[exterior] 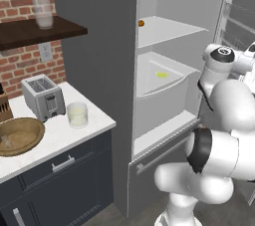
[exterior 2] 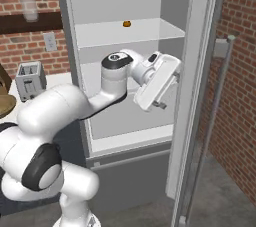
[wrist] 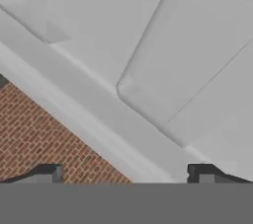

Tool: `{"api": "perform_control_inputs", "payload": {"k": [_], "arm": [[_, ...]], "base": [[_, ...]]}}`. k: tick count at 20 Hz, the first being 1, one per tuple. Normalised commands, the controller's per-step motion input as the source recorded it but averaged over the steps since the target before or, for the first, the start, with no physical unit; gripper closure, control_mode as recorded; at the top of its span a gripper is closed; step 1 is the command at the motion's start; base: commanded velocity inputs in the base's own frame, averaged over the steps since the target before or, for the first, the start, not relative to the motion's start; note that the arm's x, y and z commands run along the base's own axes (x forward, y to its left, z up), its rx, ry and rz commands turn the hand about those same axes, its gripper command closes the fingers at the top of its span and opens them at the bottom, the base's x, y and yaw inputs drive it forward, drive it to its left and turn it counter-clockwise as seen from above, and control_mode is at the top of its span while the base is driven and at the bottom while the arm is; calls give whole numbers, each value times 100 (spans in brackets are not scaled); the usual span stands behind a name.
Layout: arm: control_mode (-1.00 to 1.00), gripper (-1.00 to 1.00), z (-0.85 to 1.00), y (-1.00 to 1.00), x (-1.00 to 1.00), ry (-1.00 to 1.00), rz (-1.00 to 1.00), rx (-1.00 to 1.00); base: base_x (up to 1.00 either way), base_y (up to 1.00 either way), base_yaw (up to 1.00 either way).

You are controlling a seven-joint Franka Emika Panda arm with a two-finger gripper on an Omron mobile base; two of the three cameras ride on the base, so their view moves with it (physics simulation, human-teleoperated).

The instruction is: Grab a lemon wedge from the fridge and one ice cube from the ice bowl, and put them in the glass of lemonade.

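Sitting in the open fridge's [exterior: 169, 95] drawer, the lemon wedge [exterior: 162, 74] lies under a small orange item [exterior: 141, 23], while the gripper [wrist: 123, 176] hangs wide open, holding nothing, by the door [exterior 2: 197, 71].

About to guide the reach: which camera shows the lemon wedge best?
The left base view: the lemon wedge lies in plain sight in the fridge's drawer. In the right base view the arm covers that drawer; the hand view faces pale panels and brick.
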Motion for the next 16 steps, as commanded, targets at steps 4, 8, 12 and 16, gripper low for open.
{"api": "perform_control_inputs", "payload": {"k": [4, 8, 12, 16], "arm": [[-100, -100, 0, -97, -47, 0, -27, 0], [-100, -100, 17, -40, -37, -1, -16, 0], [-100, -100, 52, 2, -26, -6, -6, 0], [-100, -100, 78, 23, -30, -10, 0, 0]], "base": [[0, 0, 0], [0, 0, 0], [0, 0, 0], [0, 0, 0]]}}
